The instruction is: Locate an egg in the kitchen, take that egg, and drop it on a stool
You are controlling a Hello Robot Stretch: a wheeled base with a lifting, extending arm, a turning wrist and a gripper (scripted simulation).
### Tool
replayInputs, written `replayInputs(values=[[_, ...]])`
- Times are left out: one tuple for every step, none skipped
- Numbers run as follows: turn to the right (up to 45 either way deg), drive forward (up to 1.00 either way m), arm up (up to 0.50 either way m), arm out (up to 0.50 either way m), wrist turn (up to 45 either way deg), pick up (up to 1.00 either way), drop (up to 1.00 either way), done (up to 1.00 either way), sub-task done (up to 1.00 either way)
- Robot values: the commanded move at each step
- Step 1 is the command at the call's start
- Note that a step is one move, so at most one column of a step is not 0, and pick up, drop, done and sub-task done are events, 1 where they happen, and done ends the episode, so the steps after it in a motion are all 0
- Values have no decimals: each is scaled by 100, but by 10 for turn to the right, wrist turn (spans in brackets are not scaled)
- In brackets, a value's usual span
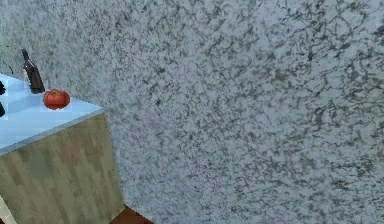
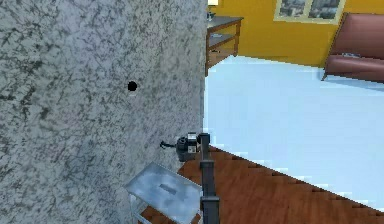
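Ahead and alongside, a grey speckled wall [image 1: 250,100] spans both views. At the forward view's left, a wood-sided counter with pale blue top [image 1: 40,125] carries a dark bottle [image 1: 33,75] and a red round fruit [image 1: 56,98]. A grey square metal stool [image 2: 160,190] stands near the gripper [image 2: 166,146]. Whether the fingers hold anything cannot be told.

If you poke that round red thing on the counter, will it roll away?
Probably: the red thing looks round, so a push would likely roll it. It sits near the edge of the counter, so it might fall off. It looks small, so probably light.
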Motion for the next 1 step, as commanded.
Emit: replayInputs(values=[[0,0,-32,0,0,0,0,0,0]])
